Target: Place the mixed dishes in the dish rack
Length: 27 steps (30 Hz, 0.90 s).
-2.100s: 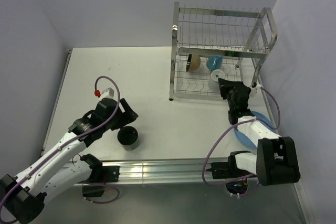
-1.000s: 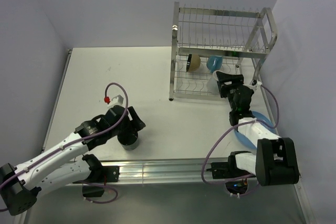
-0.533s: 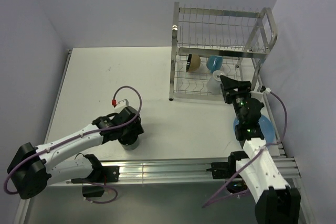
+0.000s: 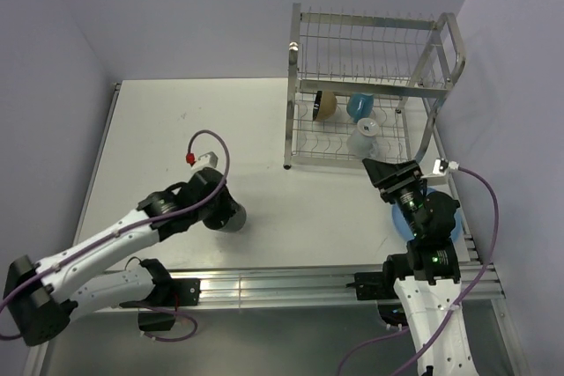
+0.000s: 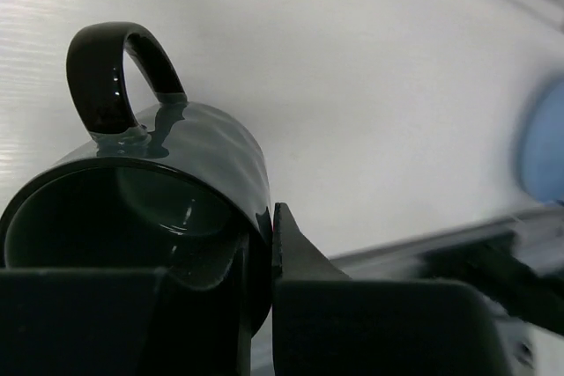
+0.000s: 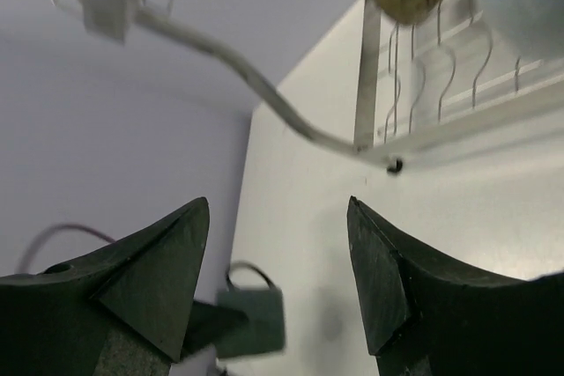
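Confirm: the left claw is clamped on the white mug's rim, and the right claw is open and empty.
Wrong colour: the left claw is clamped on the rim of the dark grey-black mug, as the left wrist view shows. The rest holds.

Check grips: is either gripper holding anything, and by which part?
Left gripper pinches the dark mug by its rim wall, roughly a quarter turn from the handle, one finger inside. Right gripper is open, holding nothing.

White counter (image 4: 167,129), plain lavender walls (image 4: 176,15) on three sides, aluminium rail (image 4: 282,286) along near edge, even light.
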### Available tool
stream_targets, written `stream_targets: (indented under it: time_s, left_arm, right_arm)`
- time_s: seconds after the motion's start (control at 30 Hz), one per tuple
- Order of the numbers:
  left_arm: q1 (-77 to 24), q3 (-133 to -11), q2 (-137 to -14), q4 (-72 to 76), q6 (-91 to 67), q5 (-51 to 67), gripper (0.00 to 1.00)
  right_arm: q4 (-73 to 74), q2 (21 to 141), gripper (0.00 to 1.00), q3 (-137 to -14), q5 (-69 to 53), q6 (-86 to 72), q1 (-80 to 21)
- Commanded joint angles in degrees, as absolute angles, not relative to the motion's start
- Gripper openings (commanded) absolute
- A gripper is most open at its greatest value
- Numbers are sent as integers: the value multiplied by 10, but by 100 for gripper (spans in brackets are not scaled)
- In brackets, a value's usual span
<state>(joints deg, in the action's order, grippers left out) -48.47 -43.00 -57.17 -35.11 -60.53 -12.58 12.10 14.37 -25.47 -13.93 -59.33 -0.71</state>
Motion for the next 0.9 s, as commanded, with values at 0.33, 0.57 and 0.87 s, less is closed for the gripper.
stream_targets:
  time_s: [0.33, 0.57, 0.87]
  left_arm:
    - [-486, -312, -383, 109, -668, 200, 0]
    - [-486, -226, -465, 452, -791, 344, 0]
    - [-488, -182, -534, 718, -860, 427, 0]
  right_arm:
    - [-75, 132, 82, -169, -533, -649, -4]
    - [-49, 194, 80, -233, -616, -586, -6]
    - [48, 245, 77, -279, -628, -484, -25]
